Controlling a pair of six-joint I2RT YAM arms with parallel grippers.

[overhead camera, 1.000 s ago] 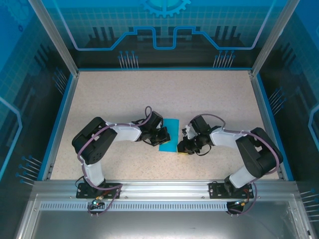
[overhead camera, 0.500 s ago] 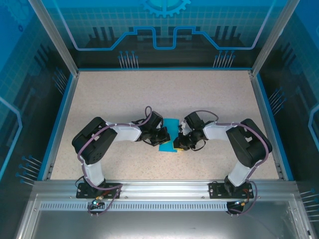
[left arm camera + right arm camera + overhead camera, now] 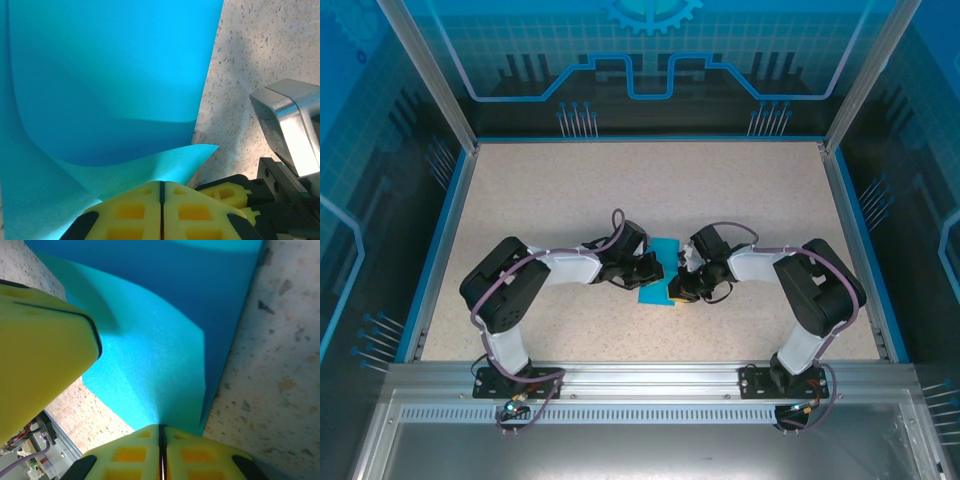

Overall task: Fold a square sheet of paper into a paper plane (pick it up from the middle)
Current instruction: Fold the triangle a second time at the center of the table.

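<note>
Left gripper and right gripper each held the square sheet of paper from opposite sides.
Each pair of yellow fingers was pressed together, with a raised blue edge apparently pinched in the seam. From either gripper the paper lay inward, toward the other arm. It rested mid-table as a narrow folded strip, its long axis running away from the arm bases. Both arms were about equally near.
</note>
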